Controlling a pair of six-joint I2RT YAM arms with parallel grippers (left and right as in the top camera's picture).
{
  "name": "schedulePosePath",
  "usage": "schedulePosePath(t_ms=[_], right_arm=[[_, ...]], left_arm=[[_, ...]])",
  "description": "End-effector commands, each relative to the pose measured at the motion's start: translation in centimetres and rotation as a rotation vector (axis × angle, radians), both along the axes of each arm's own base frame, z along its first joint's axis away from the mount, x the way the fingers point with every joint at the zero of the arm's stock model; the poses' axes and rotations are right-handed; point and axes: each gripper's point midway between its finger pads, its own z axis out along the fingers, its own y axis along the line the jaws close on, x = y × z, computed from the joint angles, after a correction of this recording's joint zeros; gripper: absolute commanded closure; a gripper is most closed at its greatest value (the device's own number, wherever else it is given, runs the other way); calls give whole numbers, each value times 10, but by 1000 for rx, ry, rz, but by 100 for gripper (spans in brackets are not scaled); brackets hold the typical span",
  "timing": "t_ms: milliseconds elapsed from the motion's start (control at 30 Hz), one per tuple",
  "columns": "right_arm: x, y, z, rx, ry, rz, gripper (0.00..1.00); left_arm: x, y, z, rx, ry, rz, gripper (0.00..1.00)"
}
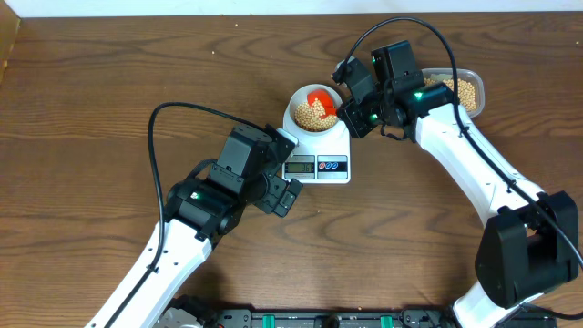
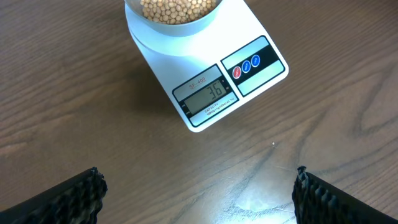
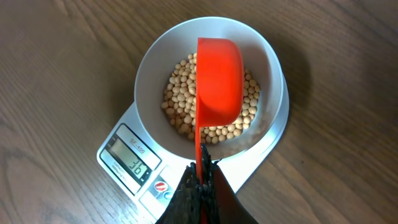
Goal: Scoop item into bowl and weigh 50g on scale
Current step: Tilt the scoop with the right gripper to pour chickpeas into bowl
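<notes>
Right gripper (image 3: 202, 176): clamped on handle of red plastic scoop (image 3: 219, 74), tipped to pour over pale blue-grey bowl (image 3: 152, 62) of tan beans (image 3: 177, 102) atop flat white scale (image 2: 161, 62), reading 36. Left gripper (image 2: 199, 199): wide, empty, apparently parked to view the display (image 2: 208, 93).

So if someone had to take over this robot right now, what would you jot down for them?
Left fingers: open, empty, over bare table beside the scale.
Right fingers: shut on the handle of the red scoop, which is tipped over the bowl.
Things: the bowl sits on the scale with soybeans in it. The clear tub holding more beans is by the right arm.
Done: part of the beans are in; the display reads 36.
Left: add beans until it reads 50, probably less than a full scoop.
</notes>
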Motion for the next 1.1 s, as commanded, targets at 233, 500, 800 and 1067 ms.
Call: schedulePosePath(t_ms=[233, 500, 800, 1067], right_arm=[[-1, 4, 14, -11, -72, 62, 99], [0, 5, 14, -20, -90, 84, 99], [-1, 9, 17, -19, -130, 147, 99], [-1, 9, 17, -48, -177, 219, 99]], left_arm=[[3, 1, 2, 9, -14, -4, 2], [3, 0, 2, 9, -13, -4, 2], [3, 1, 2, 9, -14, -4, 2], [3, 0, 2, 9, -13, -4, 2]])
